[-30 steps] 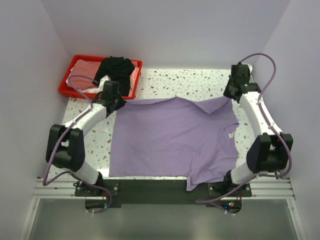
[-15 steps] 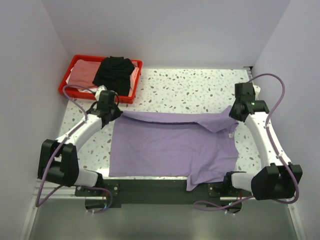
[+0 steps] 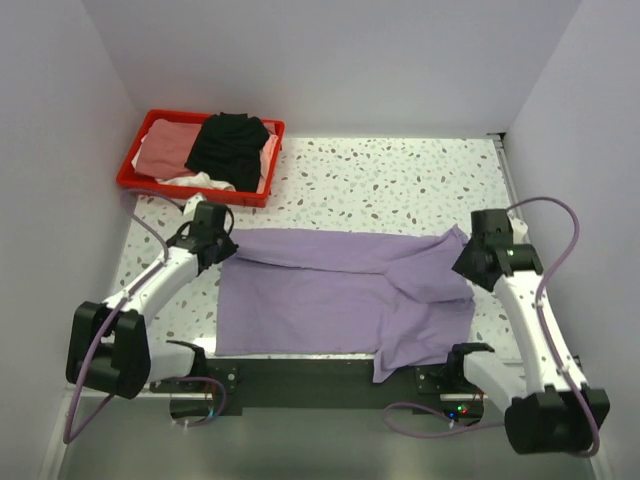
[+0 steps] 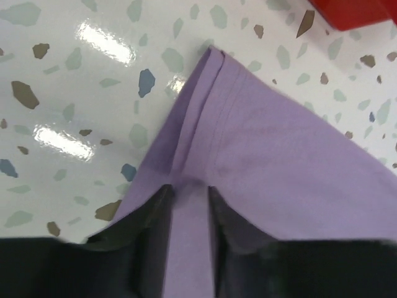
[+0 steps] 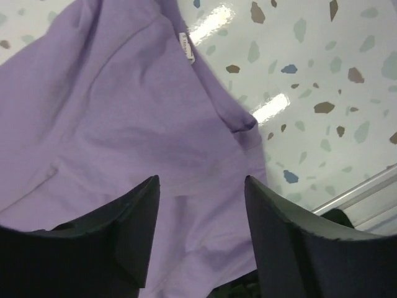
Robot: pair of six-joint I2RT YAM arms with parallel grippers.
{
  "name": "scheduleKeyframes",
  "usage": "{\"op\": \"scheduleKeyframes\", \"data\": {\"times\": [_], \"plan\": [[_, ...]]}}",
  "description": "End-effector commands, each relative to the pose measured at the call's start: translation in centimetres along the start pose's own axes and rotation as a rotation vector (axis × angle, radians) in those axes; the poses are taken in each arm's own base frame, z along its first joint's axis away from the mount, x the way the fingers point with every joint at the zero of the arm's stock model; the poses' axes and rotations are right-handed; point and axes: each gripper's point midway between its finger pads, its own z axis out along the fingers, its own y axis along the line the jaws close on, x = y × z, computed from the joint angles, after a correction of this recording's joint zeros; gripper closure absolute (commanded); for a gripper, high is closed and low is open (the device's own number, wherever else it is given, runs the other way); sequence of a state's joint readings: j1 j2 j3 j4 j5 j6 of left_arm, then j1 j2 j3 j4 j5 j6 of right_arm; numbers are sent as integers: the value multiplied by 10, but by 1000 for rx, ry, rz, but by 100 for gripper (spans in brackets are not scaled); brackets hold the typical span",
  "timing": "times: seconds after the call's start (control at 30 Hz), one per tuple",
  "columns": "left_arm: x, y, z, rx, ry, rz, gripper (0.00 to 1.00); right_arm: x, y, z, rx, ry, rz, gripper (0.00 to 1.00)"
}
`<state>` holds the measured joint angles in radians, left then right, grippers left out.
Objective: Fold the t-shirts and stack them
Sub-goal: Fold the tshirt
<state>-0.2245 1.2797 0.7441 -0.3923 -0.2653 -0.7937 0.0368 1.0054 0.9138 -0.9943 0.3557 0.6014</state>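
Observation:
The lavender t-shirt (image 3: 340, 290) lies on the speckled table, its far part folded over toward the near edge. My left gripper (image 3: 222, 248) is at the fold's left corner. In the left wrist view its jaws (image 4: 188, 192) stand slightly apart, with a strip of the lavender cloth (image 4: 279, 155) running between them. My right gripper (image 3: 468, 262) hovers over the fold's right end, open, with nothing between its fingers (image 5: 201, 183); the lavender cloth (image 5: 111, 112) lies below. A black t-shirt (image 3: 230, 145), a salmon pink one (image 3: 165, 150) and a white one (image 3: 190, 180) sit piled in the tray.
The red plastic tray (image 3: 128, 175) stands at the table's far left corner, just beyond my left gripper. A shirt sleeve hangs over the near edge (image 3: 392, 362). Walls close in on the left, right and back. Bare speckled table (image 3: 400, 185) lies beyond the fold.
Both grippers carried the shirt's far edge toward the near side, making the fold. The right jaws have opened and let go; the left jaws have parted slightly.

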Motion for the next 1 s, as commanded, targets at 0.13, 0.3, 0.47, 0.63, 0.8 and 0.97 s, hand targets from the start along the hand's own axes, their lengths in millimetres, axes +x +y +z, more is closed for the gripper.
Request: {"op": "scheduleKeyframes", "data": {"times": [0.13,0.3,0.47,0.63,0.8,0.97], "plan": [[-16,12,-18,-47,-62,-41,8,-14,14,-41,-211,-132,143,14],[-32,-2,-35,24,-107,-65,0,-29,55,-43,-382,-130,49,1],[-30,-37,-27,174,-64,-32,0,-29,110,-22,-540,1,-19,1],[-6,-52,3,197,49,13,0,-31,139,35,-502,80,-41,1],[12,-52,29,182,110,43,0,-20,155,88,-453,166,-90,1],[31,-39,56,106,181,56,0,-3,154,126,-385,231,-90,1]]}}
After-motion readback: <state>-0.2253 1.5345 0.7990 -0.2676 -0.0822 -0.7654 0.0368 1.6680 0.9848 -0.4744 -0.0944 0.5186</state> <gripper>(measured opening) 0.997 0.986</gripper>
